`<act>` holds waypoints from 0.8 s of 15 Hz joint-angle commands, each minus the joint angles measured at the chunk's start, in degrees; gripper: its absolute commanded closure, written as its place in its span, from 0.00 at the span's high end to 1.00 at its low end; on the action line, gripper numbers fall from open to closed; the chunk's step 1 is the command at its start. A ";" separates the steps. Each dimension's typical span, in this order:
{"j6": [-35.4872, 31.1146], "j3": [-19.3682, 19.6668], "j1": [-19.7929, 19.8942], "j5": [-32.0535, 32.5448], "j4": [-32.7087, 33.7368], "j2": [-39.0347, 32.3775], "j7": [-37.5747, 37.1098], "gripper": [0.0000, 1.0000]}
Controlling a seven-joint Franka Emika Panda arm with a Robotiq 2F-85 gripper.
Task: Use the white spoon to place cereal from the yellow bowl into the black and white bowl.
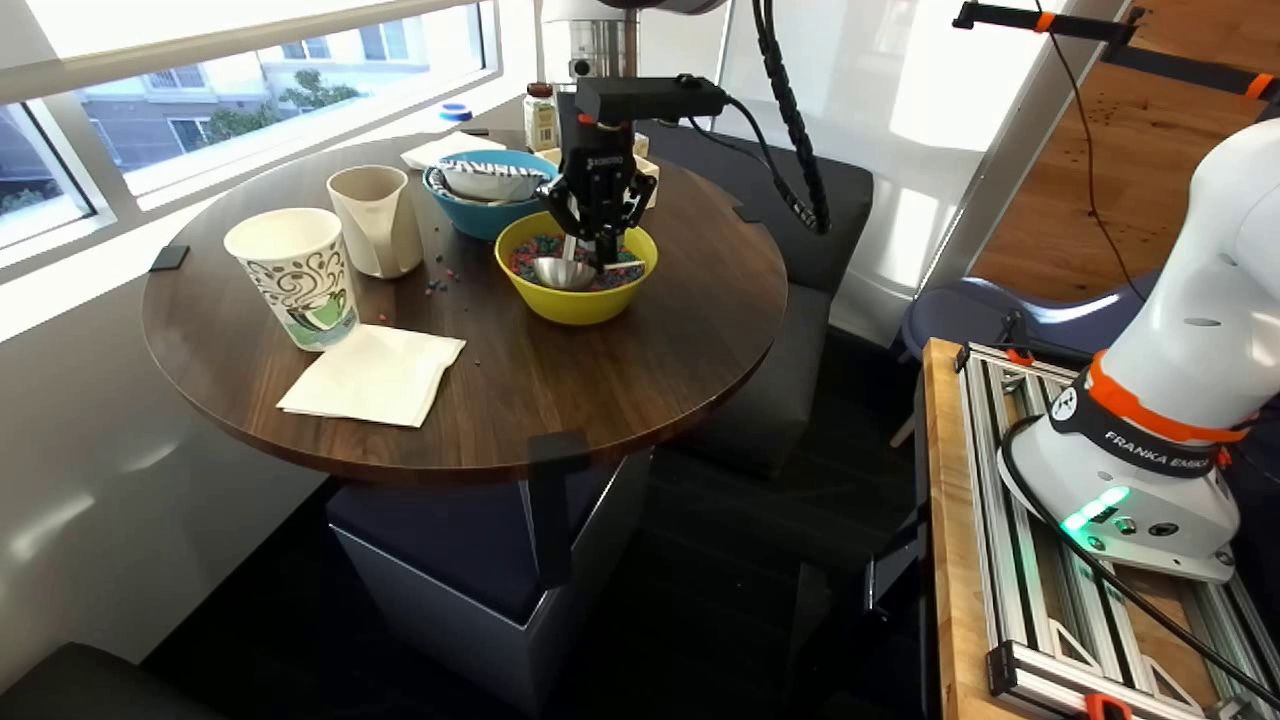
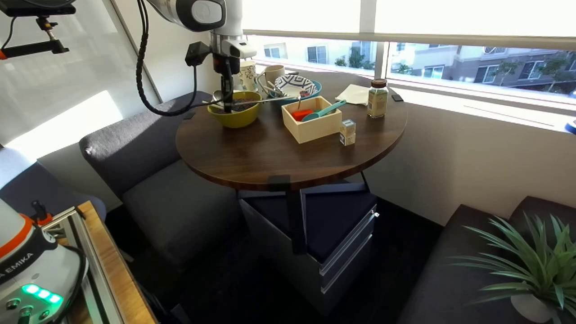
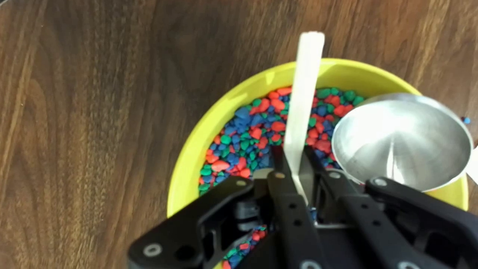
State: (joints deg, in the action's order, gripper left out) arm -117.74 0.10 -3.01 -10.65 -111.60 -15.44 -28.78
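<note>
- Hand (image 3: 294, 158) nearest in wrist view, fingers clamped on white spoon (image 3: 304, 89).
- Spoon: one end passes over rim of yellow bowl (image 3: 183, 175), other end hidden.
- Cereal (image 3: 257, 134), red/green/blue bits, in yellow bowl under the hand.
- Metal scoop (image 3: 399, 142) in same bowl, just beside the spoon.
- Black and white bowl (image 2: 294, 84) tilted inside blue bowl (image 1: 480, 216), next to yellow bowl.
- Some cereal also loose on tabletop (image 1: 560, 400) near beige mug (image 1: 382, 228).

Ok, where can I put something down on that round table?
In exterior views, bare table shows between the yellow bowl and near edge, and between the wooden box and near edge. It's crowded around the yellow bowl: gripper over it, blue bowl beside it.
</note>
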 commanded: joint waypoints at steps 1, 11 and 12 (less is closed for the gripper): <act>-0.70 -0.11 0.02 -0.90 0.44 -0.81 2.08 0.41; -0.50 -0.23 -0.61 4.77 -0.83 5.57 7.82 1.00; -0.23 -0.48 -0.52 5.34 -1.06 6.65 9.86 1.00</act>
State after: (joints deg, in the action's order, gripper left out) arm -117.74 0.01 -3.27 -7.73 -110.90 -12.57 -23.03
